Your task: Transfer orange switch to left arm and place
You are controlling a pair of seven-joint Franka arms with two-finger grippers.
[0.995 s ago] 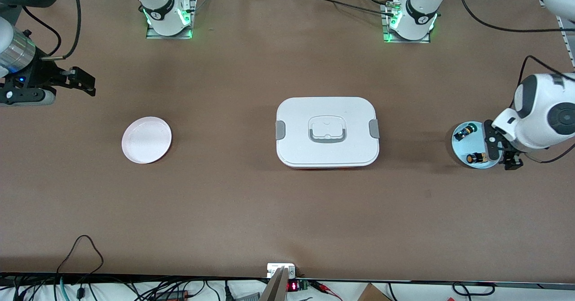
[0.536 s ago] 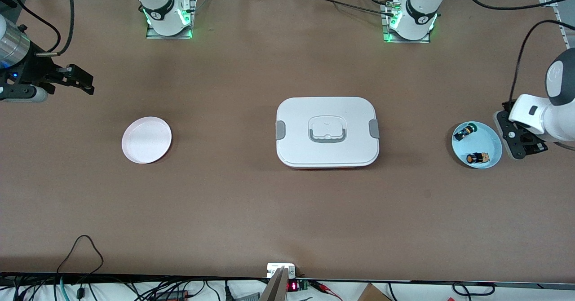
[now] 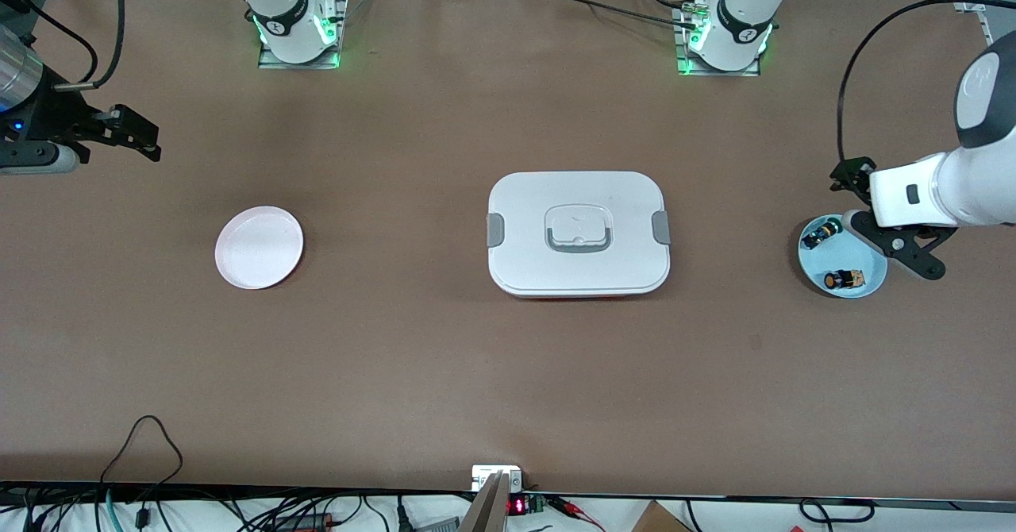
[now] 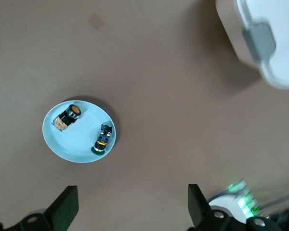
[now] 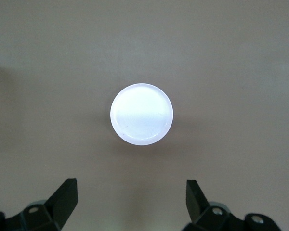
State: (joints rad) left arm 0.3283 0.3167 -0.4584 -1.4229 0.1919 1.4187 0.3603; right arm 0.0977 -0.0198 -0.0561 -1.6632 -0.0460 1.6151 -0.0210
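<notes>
Front view: my left pincer (image 3: 889, 216), spread empty, hangs over the round light blue plate (image 3: 869, 284) holding the tiny orange switch (image 3: 844, 279); my right pincer (image 3: 136, 136) waits, spread.

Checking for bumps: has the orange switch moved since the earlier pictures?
No. The orange switch lies at the same spot on the blue plate, nearer the camera than the other switch.

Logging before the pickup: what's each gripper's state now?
Left gripper: open, empty, over the light blue plate.
Right gripper: open, empty, waiting.
</notes>
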